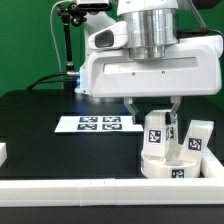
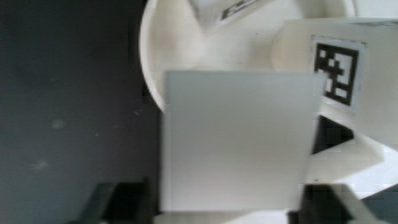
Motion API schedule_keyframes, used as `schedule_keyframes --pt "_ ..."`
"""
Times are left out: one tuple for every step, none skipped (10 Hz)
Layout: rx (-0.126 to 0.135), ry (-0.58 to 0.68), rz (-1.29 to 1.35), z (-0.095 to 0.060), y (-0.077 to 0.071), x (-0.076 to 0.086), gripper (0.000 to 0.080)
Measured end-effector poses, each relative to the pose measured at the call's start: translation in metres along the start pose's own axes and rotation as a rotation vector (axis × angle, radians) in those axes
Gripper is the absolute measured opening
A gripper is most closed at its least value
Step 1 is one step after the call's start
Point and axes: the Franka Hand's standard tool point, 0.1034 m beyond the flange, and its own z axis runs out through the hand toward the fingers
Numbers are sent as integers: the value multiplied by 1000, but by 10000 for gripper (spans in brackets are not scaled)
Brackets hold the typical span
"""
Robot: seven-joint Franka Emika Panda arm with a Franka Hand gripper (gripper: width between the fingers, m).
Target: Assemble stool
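The stool's round white seat [image 1: 168,163] lies flat near the front rail, at the exterior view's right. Two white blocky legs with black-and-white tags stand on it. One leg [image 1: 154,130] sits between the fingers of my gripper [image 1: 155,116], which comes straight down from above. The other leg [image 1: 198,138] stands free to its right. In the wrist view the nearer leg [image 2: 231,130] fills the middle, with both dark fingers [image 2: 128,203] at its sides. My gripper [image 2: 231,203] is closing on it. The seat's rim [image 2: 169,40] and the tagged second leg [image 2: 338,70] show beyond it.
The marker board [image 1: 100,123] lies flat on the black table, left of the seat. A long white rail [image 1: 90,196] runs along the front edge. A white block [image 1: 3,152] sits at the left edge. A dark stand [image 1: 68,50] rises at the back.
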Motion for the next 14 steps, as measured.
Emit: schedule_keyframes --pt "-7 1 -12 0 0 0 331" --pt "-7 1 -12 0 0 0 331" --pt "-7 1 -11 0 0 0 331" --pt "-7 1 -11 0 1 0 331" --pt "-7 1 11 0 1 0 331" --pt "-6 1 29 0 1 0 331" --pt "-6 1 94 0 1 0 331" --pt "-6 1 154 0 1 0 331" --pt "-6 2 234 0 1 0 333" --pt "-6 2 297 0 1 0 333" --pt "-4 1 359 0 1 0 333" --pt "2 -2 454 1 2 0 333" --pt "1 -2 518 1 2 0 333" --pt "1 -2 636 2 2 -1 333"
